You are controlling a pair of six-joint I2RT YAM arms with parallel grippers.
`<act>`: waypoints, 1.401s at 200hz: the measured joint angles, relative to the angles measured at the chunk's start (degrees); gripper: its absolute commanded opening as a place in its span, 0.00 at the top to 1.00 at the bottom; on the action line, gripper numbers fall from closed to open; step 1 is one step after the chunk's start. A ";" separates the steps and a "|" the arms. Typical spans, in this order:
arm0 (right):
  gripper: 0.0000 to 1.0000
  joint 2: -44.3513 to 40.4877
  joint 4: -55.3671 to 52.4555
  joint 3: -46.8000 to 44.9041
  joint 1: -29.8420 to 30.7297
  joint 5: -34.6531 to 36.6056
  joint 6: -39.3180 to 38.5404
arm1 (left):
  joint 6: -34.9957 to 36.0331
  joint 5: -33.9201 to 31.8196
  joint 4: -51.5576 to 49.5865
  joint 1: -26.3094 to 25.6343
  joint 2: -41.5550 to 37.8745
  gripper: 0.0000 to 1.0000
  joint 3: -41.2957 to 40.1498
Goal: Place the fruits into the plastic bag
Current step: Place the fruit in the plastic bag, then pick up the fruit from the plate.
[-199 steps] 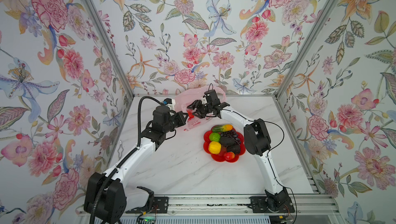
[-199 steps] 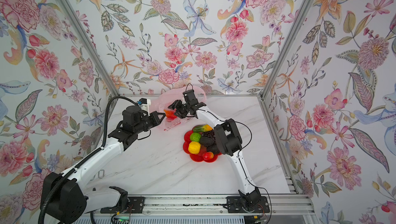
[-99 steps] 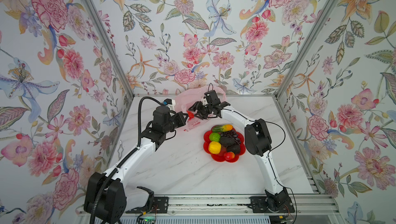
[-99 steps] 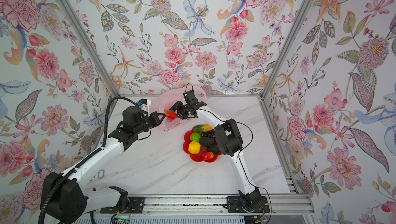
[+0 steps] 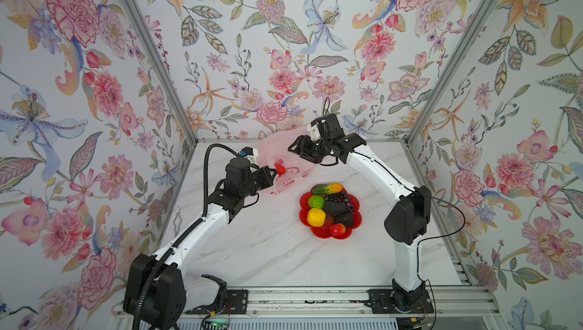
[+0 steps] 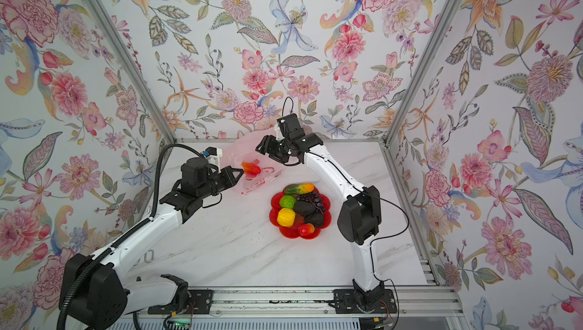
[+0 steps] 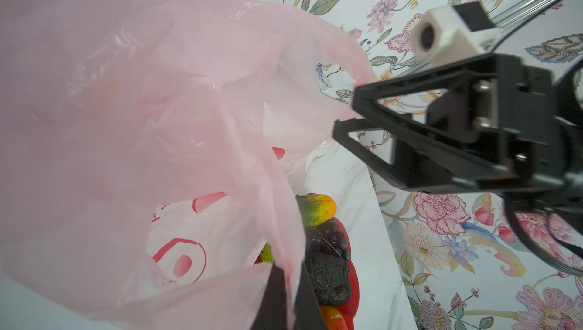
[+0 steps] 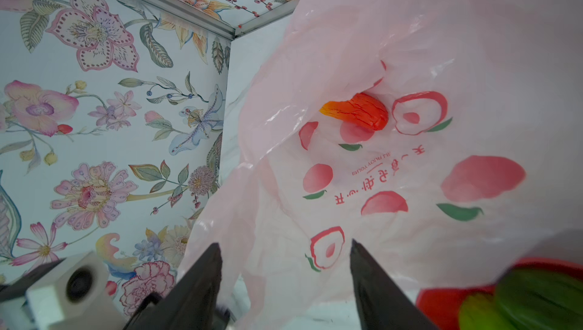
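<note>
table: white marble top; it bears the bag towards the back and the dish nearer the right arm.
plastic bag: pink and translucent, with its mouth lifted off the table between the two grippers; red fruit prints show on its lower wall in the right wrist view.
red dish: flower-shaped, just beside the bag, with seven fruits on it.
left gripper: closed, pinching the bag's film at the mouth edge.
right gripper: jaws apart and empty, above the bag's opening.
fruits on dish: mango, lime, lemon, grapes, avocados, apple.
red-orange piece: lies inside the bag, on its lower wall.
</note>
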 measured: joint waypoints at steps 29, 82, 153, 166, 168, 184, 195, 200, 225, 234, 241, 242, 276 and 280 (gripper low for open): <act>0.26 -11.76 -3.28 -12.50 -0.13 2.49 -1.88 | 0.20 0.02 -0.02 0.00 -1.18 1.00 -0.74; 0.01 -22.84 -8.39 -34.64 0.07 4.15 -1.51 | 1.40 -0.02 -1.14 0.00 -3.61 1.00 -1.62; 0.01 -23.47 -9.99 -42.62 4.81 4.61 -1.16 | 2.56 -0.04 -2.56 0.00 -5.25 1.00 -3.32; 0.01 -22.73 -9.97 -42.62 5.60 4.85 -1.18 | 2.56 -0.07 -2.71 0.00 -5.25 1.00 -3.34; 0.01 -22.56 -9.97 -42.62 5.66 4.85 -1.18 | 2.58 -0.07 -2.71 0.00 -5.25 1.00 -3.34; 0.01 -20.79 -9.88 -42.62 5.97 5.44 -1.20 | 2.58 -0.09 -2.84 0.00 -5.25 1.00 -3.34; 0.01 -19.30 -9.73 -42.62 5.97 5.68 -1.22 | 2.58 -0.24 -2.97 0.00 -5.25 1.00 -3.34; 0.01 -18.64 -9.68 -42.62 5.97 5.88 -1.25 | 2.58 -0.26 -3.02 0.00 -5.25 1.00 -3.34; 0.01 -15.80 -9.33 -42.25 5.97 6.16 -1.53 | 2.56 -0.46 -3.08 0.00 -5.25 1.00 -3.34; 0.01 -14.82 -9.31 -41.79 5.97 6.25 -1.68 | 2.58 -0.48 -3.10 0.00 -5.25 1.00 -3.34; 0.01 -14.08 -9.29 -41.33 5.97 6.29 -1.88 | 2.58 -0.48 -3.10 0.00 -5.25 1.00 -3.34; 0.01 -13.97 -9.29 -41.24 5.97 6.29 -1.90 | 2.56 -0.48 -3.10 0.00 -5.25 1.00 -3.34; 0.00 -10.99 -8.48 -39.30 5.97 6.49 -2.19 | 2.58 -0.98 -3.69 0.00 -5.38 1.00 -3.34; 0.01 -10.71 -8.35 -39.26 5.97 6.49 -2.27 | 2.58 -1.11 -3.72 0.00 -5.42 1.00 -3.34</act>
